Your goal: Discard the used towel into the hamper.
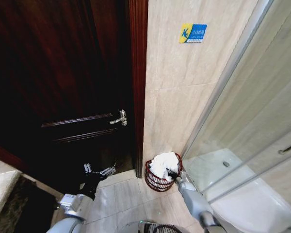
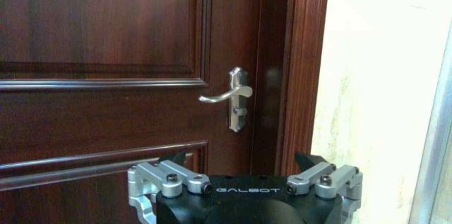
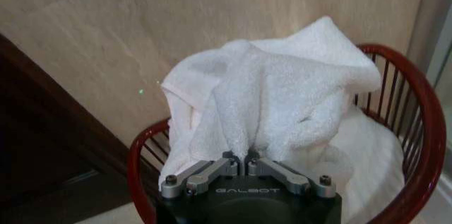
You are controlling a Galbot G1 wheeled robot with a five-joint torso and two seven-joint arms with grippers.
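Observation:
The hamper (image 1: pixel 155 182) is a red-brown wire basket on the floor tiles, in the corner between the door frame and the shower. A white towel (image 1: pixel 164 164) is heaped in it and rises above the rim. My right gripper (image 1: pixel 173 174) reaches in from the shower side. In the right wrist view this gripper (image 3: pixel 244 159) is shut on a bunched fold of the towel (image 3: pixel 282 91), which stands up over the hamper's rim (image 3: pixel 427 128). My left gripper (image 1: pixel 98 171) hangs open low in front of the door, and its fingers (image 2: pixel 177 159) hold nothing.
A dark wooden door (image 1: pixel 63 73) with a silver lever handle (image 2: pixel 229 94) stands shut to the left of the hamper. A beige tiled wall (image 1: pixel 184 87) rises behind it. The glass shower screen (image 1: pixel 252 111) and white shower tray (image 1: pixel 242 199) close off the right side.

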